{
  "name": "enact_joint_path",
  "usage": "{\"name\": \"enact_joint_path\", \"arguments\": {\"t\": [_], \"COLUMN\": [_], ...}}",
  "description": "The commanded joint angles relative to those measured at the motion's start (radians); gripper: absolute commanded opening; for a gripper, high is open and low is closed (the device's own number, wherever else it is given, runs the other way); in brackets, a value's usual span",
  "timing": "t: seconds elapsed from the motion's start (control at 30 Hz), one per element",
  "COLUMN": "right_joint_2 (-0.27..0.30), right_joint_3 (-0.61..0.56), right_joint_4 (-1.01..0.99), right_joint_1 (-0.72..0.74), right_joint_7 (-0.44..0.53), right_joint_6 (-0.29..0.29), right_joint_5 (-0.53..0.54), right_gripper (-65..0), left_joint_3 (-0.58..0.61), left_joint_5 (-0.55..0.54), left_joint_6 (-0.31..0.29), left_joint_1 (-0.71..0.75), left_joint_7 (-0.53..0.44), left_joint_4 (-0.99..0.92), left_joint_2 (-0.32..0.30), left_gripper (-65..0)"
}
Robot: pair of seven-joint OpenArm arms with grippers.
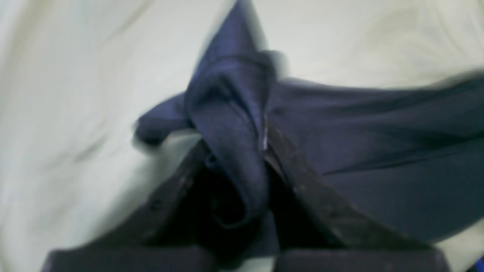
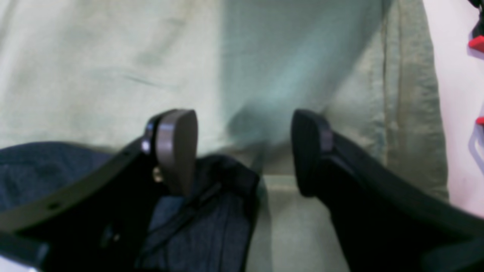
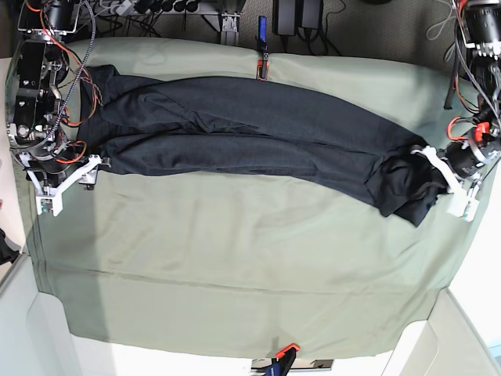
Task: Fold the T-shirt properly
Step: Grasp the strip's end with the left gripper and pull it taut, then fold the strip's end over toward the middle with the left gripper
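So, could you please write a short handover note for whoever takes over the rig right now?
Left gripper: shut on a bunched end of the T-shirt.
Right gripper: open, holding nothing, beside the shirt's other end.
The T-shirt lies stretched lengthwise across the far half of the olive-green cloth sheet, wrinkled and roughly doubled over.
Done: at most a rough lengthwise fold.
Left: smooth it, then fold it compactly.

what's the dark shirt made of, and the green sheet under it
T-shirt: looks like thin, soft knit fabric, matte charcoal; it bunches and drapes where the left gripper pinches it. Green sheet: seemingly woven cloth, matte olive, with shallow wrinkles and a stitched hem.
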Motion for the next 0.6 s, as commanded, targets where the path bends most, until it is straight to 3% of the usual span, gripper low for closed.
{"name": "enact_joint_path", "arguments": {"t": [0.0,0.1,0.17,0.33,0.5,0.53,0.57], "right_joint_2": [0.011,0.011,0.008,0.01,0.01,0.01,0.01], "right_joint_3": [0.005,0.005,0.005,0.005,0.005,0.005,0.005], "right_joint_4": [0.018,0.018,0.018,0.018,0.018,0.018,0.018], "right_joint_1": [0.016,0.016,0.016,0.014,0.013,0.011,0.01], "right_joint_7": [0.021,0.021,0.015,-0.005,-0.018,-0.024,-0.032], "right_joint_6": [0.0,0.0,-0.001,0.0,0.0,0.0,0.0], "right_joint_5": [0.004,0.004,0.006,0.003,0.004,0.004,0.005], "right_gripper": [-26.0,-26.0,-26.0,-26.0,-26.0,-26.0,-26.0], "left_joint_3": [0.002,0.074,0.156,0.359,0.48,0.494,0.506], "left_joint_5": [-0.021,-0.002,0.072,0.26,0.298,0.298,0.297], "left_joint_6": [-0.013,-0.013,-0.013,0.013,0.012,0.012,0.011], "left_joint_1": [0.023,0.103,0.121,0.103,0.044,0.033,0.024], "left_joint_7": [-0.027,-0.027,-0.027,-0.086,-0.094,-0.094,-0.095], "left_joint_4": [0.105,0.322,0.384,0.336,0.221,0.197,0.175], "left_joint_2": [0.003,0.05,0.077,0.148,0.231,0.243,0.251], "left_gripper": [-65.0,-65.0,-65.0,-65.0,-65.0,-60.9,-52.0]}}
